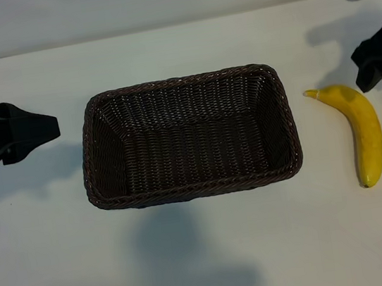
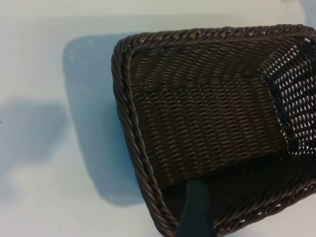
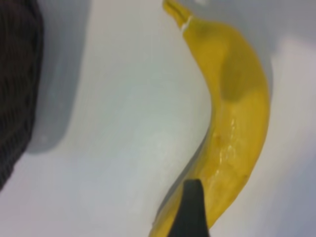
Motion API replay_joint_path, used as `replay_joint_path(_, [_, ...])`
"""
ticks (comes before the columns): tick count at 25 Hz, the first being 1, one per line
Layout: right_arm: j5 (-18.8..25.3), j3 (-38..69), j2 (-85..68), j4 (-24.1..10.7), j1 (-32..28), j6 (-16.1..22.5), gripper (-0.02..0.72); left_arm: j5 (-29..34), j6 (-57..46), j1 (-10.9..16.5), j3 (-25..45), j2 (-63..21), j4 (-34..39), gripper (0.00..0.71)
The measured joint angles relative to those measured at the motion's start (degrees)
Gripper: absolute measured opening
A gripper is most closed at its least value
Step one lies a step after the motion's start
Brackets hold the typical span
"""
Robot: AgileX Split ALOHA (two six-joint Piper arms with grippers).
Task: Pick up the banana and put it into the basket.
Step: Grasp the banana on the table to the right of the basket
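Yellow and smooth, the banana (image 1: 362,132) lies flat on the white desk (image 1: 207,254), outside the basket (image 1: 195,185) and just beyond its short wall on the right arm's side, with a strip of bare desk between fruit and wicker. Its long axis runs roughly parallel to that short wall: the pale stem tip sits level with the basket's middle and curls toward it, while the small dark end lies farther along, toward the basket's near corner.

Taking the banana as the landmark, the right gripper (image 1: 379,67) hovers just past its stem end, close beside it but not touching, and its jaws stand apart with nothing between them. In the right wrist view the banana (image 3: 232,113) fills the frame with a dark fingertip (image 3: 190,210) over its lower part, so the fruit seems to lie almost straight below that gripper. I judge that a grasp across the thick middle of the curve, square to the long axis, would suit best.

Far from the banana, on the opposite side of the basket, the left gripper (image 1: 25,130) is parked near the other short wall, jaws apart and empty. The right arm is plainly the nearer one.
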Motion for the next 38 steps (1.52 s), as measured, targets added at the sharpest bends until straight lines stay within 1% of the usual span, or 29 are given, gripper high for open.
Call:
replay_joint_path(2, [-1.69,1.02,0.0,-0.55,0.61,-1.17,0.629,-0.21,0.0,0.0,0.0,0.0,0.0,0.61])
replay_joint_path(4, [-3.73,1.79,0.0,-0.79,1.8,-1.57,0.629,-0.39,0.04,0.0,0.0,0.0,0.0,0.61])
replay_joint_path(7, [-8.2,3.37,0.0,-2.11,4.04,-1.61,0.629,-0.66,0.04,0.0,0.0,0.0,0.0,0.61])
replay_joint_path(10, [-12.39,4.9,0.0,-4.32,5.89,-0.43,0.629,-0.71,0.04,0.0,0.0,0.0,0.0,0.61])
replay_joint_path(12, [-14.04,4.96,0.0,-6.04,6.29,1.25,0.627,-0.71,0.13,0.0,0.0,0.0,0.0,0.61])
replay_joint_path(16, [-15.0,5.05,1.04,-9.6,6.33,3.64,0.626,-0.71,0.2,0.0,0.0,0.0,0.0,0.61])
replay_joint_path(17, [-15.17,5.29,1.55,-9.97,6.33,3.91,0.625,-0.71,0.2,0.0,0.0,0.0,0.0,0.61])
replay_joint_path(19, [-15.16,6.04,2.78,-10.09,6.33,4.45,0.623,-0.71,0.2,0.0,0.0,0.0,0.0,0.61])
replay_joint_path(22, [-16.54,8.14,3.29,-10.09,6.33,5.07,0.62,-0.71,0.2,0.0,0.0,0.0,0.0,0.61])
replay_joint_path(29, [-21.59,12.16,3.34,-10.29,6.33,5.47,0.615,-0.71,0.2,0.0,0.0,0.0,0.11,0.61])
replay_joint_path(31, [-22.98,13.52,3.34,-9.69,6.33,5.48,0.611,-0.71,0.2,0.0,0.0,0.0,0.11,0.61])
replay_joint_path(36, [-23.25,13.93,4.63,-8.95,6.33,5.54,0.598,-0.71,0.2,0.0,0.0,0.0,0.11,0.61])
replay_joint_path(38, [-23.2,13.93,5.3,-8.71,6.33,5.76,0.571,-0.71,0.2,0.0,0.0,0.0,0.11,0.61])
